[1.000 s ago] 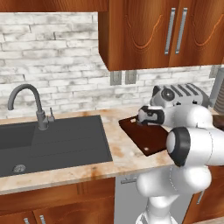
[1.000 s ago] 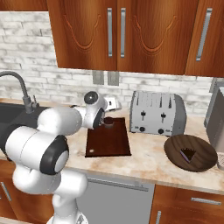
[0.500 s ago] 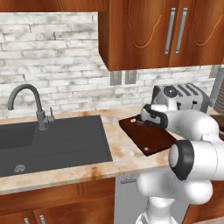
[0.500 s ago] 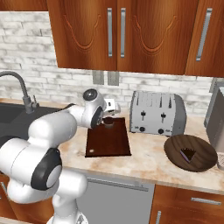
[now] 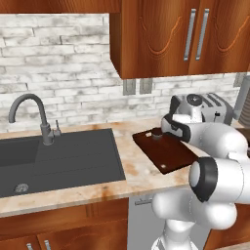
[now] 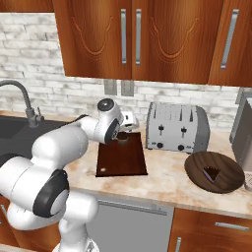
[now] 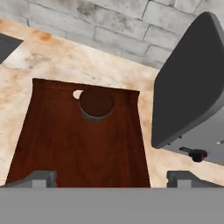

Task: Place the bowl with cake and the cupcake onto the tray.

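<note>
Even, shadowless rendered light; perhaps slightly soft.

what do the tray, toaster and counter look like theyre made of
Tray: probably wood, a dark reddish-brown board with faint lengthwise grain and a matte finish. Toaster: looks like brushed metal, silver-grey sides with a soft sheen and dark knobs; painted plastic is possible. Counter: stone-like, likely marble or granite, beige with mottled rusty and pale veining, smooth surface.

Base views flank tray, hand view close above, perhaps tilted
</note>
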